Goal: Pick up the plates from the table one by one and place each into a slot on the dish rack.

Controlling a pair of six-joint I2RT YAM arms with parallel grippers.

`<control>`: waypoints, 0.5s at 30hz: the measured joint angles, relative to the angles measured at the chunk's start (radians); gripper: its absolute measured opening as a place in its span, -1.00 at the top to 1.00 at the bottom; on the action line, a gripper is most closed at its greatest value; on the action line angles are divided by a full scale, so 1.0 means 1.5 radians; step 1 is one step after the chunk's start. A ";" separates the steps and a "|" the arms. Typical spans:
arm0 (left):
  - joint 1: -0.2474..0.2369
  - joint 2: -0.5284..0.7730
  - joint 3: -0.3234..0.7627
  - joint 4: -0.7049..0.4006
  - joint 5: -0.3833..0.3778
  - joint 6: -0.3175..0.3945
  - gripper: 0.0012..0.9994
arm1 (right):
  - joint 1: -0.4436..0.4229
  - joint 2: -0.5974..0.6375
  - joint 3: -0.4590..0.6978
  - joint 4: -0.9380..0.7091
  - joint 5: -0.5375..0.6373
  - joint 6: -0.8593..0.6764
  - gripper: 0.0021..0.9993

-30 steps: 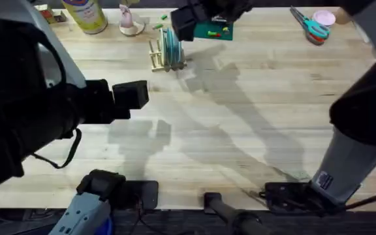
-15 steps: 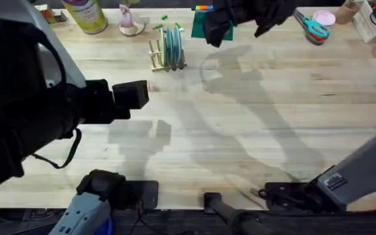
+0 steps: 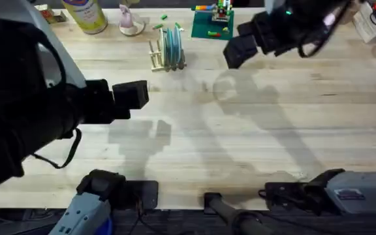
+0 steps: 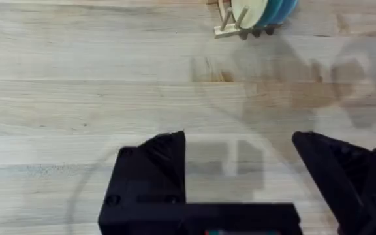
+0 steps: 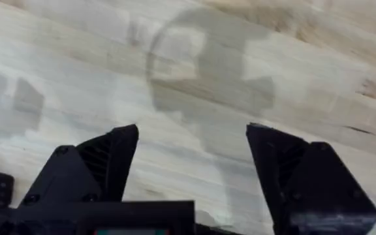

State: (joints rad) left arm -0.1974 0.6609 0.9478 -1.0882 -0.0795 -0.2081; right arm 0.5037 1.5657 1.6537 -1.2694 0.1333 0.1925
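Small light-wood dish rack (image 3: 165, 55) with thin upright dowels, standing toward the far side of the plank-grained table (image 3: 240, 143). Turquoise, bluish and pale plates (image 3: 171, 46) upright on edge in its slots, close together.

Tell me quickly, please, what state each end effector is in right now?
Left end effector: open, holding nothing, above bare table.
Right end effector: open, holding nothing, above bare table.
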 joint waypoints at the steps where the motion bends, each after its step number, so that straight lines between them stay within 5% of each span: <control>1: 0.000 0.000 0.000 0.000 0.000 0.000 -0.99 | 0.000 -0.016 -0.011 0.000 0.000 -0.001 -1.00; 15: 0.000 0.000 0.000 0.000 0.000 0.000 -0.99 | 0.022 -0.110 -0.031 -0.018 0.000 -0.005 -1.00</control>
